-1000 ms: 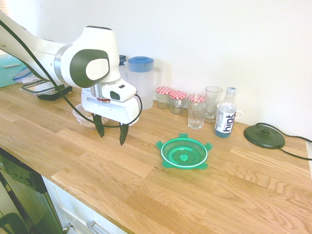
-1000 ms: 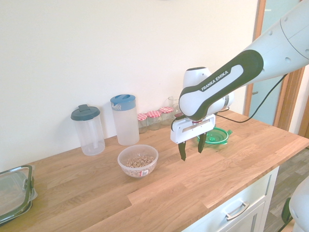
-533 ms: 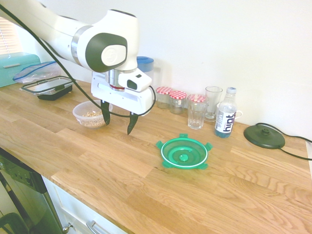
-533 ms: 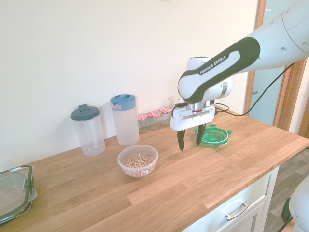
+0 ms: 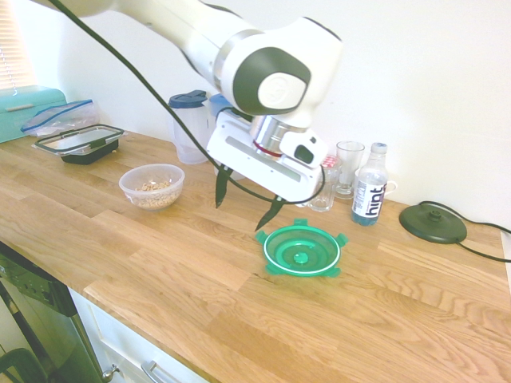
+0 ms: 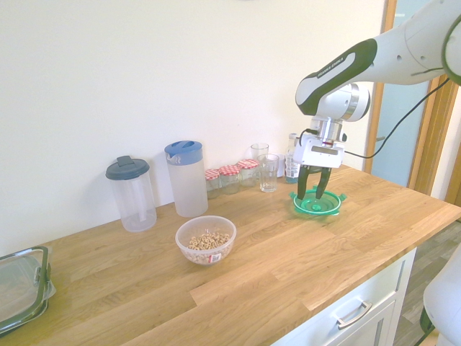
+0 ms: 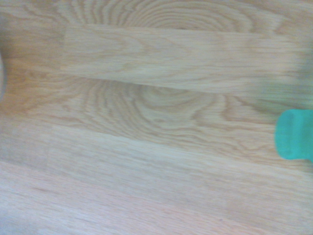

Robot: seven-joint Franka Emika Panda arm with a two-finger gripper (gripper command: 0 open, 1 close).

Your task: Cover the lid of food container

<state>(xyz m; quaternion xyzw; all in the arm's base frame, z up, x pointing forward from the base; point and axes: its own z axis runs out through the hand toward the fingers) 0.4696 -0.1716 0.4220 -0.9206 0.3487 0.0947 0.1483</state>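
Observation:
The round green lid [image 5: 302, 250] lies flat on the wooden counter, also seen as the lid [image 6: 317, 204] in the second exterior view, and one green tab of the lid [image 7: 295, 134] shows blurred in the wrist view. The food container [image 5: 152, 185], a small clear bowl of brownish grains, stands to the left; the same food container [image 6: 206, 239] sits near the counter's middle in the other view. My gripper [image 5: 247, 199] hangs open well above the counter between the bowl and the lid, holding nothing. In the second exterior view the gripper [image 6: 313, 186] shows in front of the lid.
Behind the lid stand checked-lid jars [image 5: 281, 162], glasses [image 5: 349, 167], a water bottle [image 5: 370, 195] and two clear pitchers [image 6: 187, 178]. A black corded disc [image 5: 433, 223] lies at the right. A rectangular black-rimmed box [image 5: 78, 144] sits far left.
The arm has swung from beside the bowl across the counter toward the lid. The gripper has stayed open and empty. Bowl and lid have not moved.

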